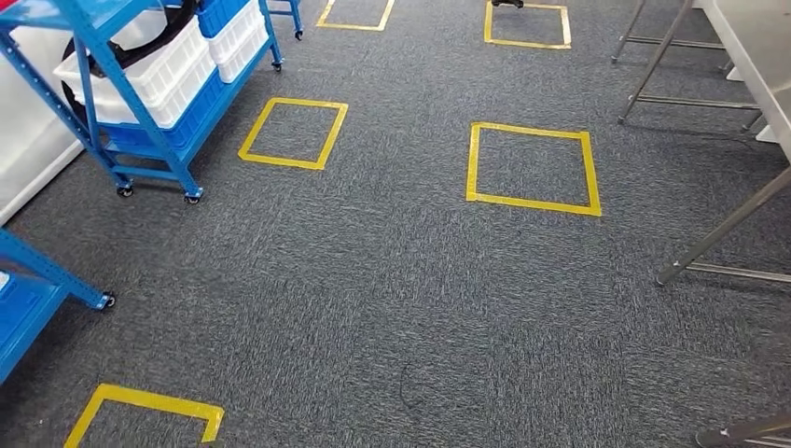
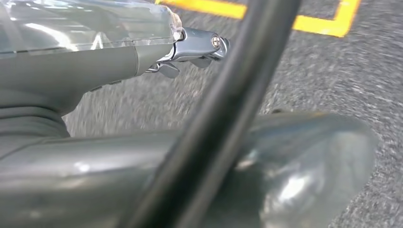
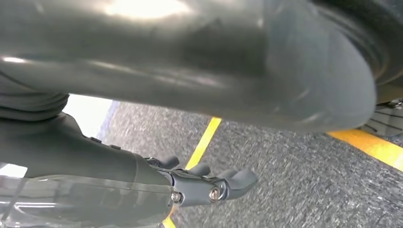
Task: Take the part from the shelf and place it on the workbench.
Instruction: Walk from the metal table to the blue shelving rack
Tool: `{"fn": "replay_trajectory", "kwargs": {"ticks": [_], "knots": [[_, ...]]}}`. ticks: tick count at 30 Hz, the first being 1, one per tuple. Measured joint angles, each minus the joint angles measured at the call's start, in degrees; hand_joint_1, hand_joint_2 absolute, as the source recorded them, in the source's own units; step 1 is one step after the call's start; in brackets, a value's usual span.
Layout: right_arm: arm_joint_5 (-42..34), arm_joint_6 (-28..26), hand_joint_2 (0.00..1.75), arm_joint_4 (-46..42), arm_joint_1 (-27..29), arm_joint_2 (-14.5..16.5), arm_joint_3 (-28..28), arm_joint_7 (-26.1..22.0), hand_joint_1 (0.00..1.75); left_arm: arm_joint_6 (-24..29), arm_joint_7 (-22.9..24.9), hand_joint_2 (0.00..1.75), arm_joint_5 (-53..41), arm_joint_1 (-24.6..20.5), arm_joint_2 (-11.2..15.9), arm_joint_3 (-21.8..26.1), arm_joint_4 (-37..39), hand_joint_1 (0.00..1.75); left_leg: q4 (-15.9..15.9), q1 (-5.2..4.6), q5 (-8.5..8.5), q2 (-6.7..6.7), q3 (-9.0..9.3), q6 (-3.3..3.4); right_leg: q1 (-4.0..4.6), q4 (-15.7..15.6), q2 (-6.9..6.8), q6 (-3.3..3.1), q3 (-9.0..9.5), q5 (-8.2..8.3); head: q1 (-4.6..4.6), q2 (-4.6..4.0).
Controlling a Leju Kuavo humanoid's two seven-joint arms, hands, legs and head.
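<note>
Looking down from the head view, the dark grey speckled carpet floor [image 1: 392,308] spreads across the scene, marked with yellow tape squares [image 1: 533,169]. A blue metal wheeled shelf rack [image 1: 140,112] stands at the far left, carrying white plastic bins [image 1: 154,70] above blue plastic bins [image 1: 163,131]; what lies inside them is too hidden to tell, so the part itself cannot be picked out. A second blue frame on a castor [image 1: 56,275] juts in at the near left. Along the right edge runs the white counter [image 1: 760,56] on slanted grey metal legs [image 1: 723,229]. In the left wrist view the left robot hand [image 2: 190,52] hangs over the carpet with its fingers loosely extended and nothing visible between them, and a dark cable [image 2: 218,118] crosses close in front of the lens. In the right wrist view the right robot hand [image 3: 204,183] likewise hangs above the carpet near a yellow tape line [image 3: 202,142], fingers apart and holding nothing.
</note>
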Motion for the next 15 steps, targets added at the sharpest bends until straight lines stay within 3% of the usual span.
{"fn": "replay_trajectory", "kwargs": {"ticks": [2, 3, 4, 5, 7, 9, 11, 13, 15], "knots": [[-0.07, -0.21, 0.0, 0.0, 0.16, 0.0, -0.2, -0.24, 0.0, -0.36, -0.43, 0.0, 0.3, -0.11, -0.02, 0.22, 0.0, 0.0, 6.9, -0.02, -3.13, 0.84, -2.86, -0.04, 0.58, 0.04, -1.69, -0.35, -0.14, -0.05, 0.0, 0.0], [-0.11, -0.29, 0.0, 0.0, 0.18, -0.01, -0.34, -0.47, 0.0, -0.75, -0.89, 0.0, 0.55, -0.04, -0.02, 0.38, 0.0, 0.0, 8.07, -0.03, -3.26, 0.98, -3.11, -0.01, 0.85, 0.06, -2.52, -0.44, -0.18, -0.09, 0.01, 0.0], [-0.13, -0.33, 0.0, 0.0, 0.17, -0.02, -0.46, -0.82, 0.0, -1.38, -1.54, 0.0, 0.81, 0.16, 0.06, 0.53, 0.0, 0.0, 6.92, -0.08, -2.36, 1.19, -2.17, 0.1, 1.06, 0.1, -3.3, -0.52, -0.19, -0.14, 0.0, 0.0], [-0.09, -0.26, 0.0, 0.0, 0.15, -0.04, -0.57, -1.27, 0.0, -2.37, -2.39, 0.0, 1.04, 0.51, 0.33, 0.67, 0.0, 0.0, 3.75, -0.2, -0.8, 1.77, -0.17, 0.34, 1.23, 0.17, -4.01, -0.56, -0.13, -0.21, 0.0, 0.0], [0.16, 0.24, 0.0, 0.0, 0.19, -0.19, -0.66, -2.2, 0.0, -5.15, -4.09, 0.0, 1.2, 1.46, 1.48, 0.8, -0.01, 0.0, -4.04, -0.74, 1.66, 4.79, 4.28, 1.18, 1.53, 0.43, -5.18, -0.41, 0.07, -0.48, 0.01, 0.0], [0.33, 0.74, 0.0, 0.0, 0.21, -0.49, -0.75, -2.75, 0.0, -7.43, -4.98, 0.0, 1.2, 2.48, 3.0, 0.9, -0.02, 0.0, -7.5, -1.32, 2.3, 6.56, 6.02, 1.85, 1.64, 0.63, -6.13, 0.03, 0.23, -0.71, 0.01, 0.0], [0.35, 0.89, 0.0, 0.0, 0.12, -0.73, -0.89, -2.95, 0.0, -8.41, -5.13, 0.0, 1.21, 3.34, 4.26, 1.12, -0.03, 0.0, -7.85, -1.38, 2.71, 5.24, 5.97, 2.28, 1.6, 0.54, -7.15, 0.56, 0.44, -0.83, 0.01, 0.0], [0.35, 0.88, 0.0, 0.0, 0.12, -0.97, -0.99, -3.11, 0.0, -9.22, -5.14, 0.0, 1.2, 3.91, 5.22, 1.31, -0.1, 0.0, -8.65, -1.03, 3.47, 3.79, 6.14, 2.83, 1.36, 1.63, -5.42, 1.27, 0.22, -2.02, 0.01, 0.0], [0.35, 0.88, 0.0, 0.0, 0.26, -1.26, -1.11, -3.33, 0.0, -10.65, -5.03, 0.0, 1.1, 4.12, 6.22, 1.52, -0.25, 0.0, -9.12, -0.8, 4.09, 2.36, 6.01, 3.26, 0.8, 6.85, -1.72, 1.87, -2.04, -5.46, 0.02, 0.0]]}}
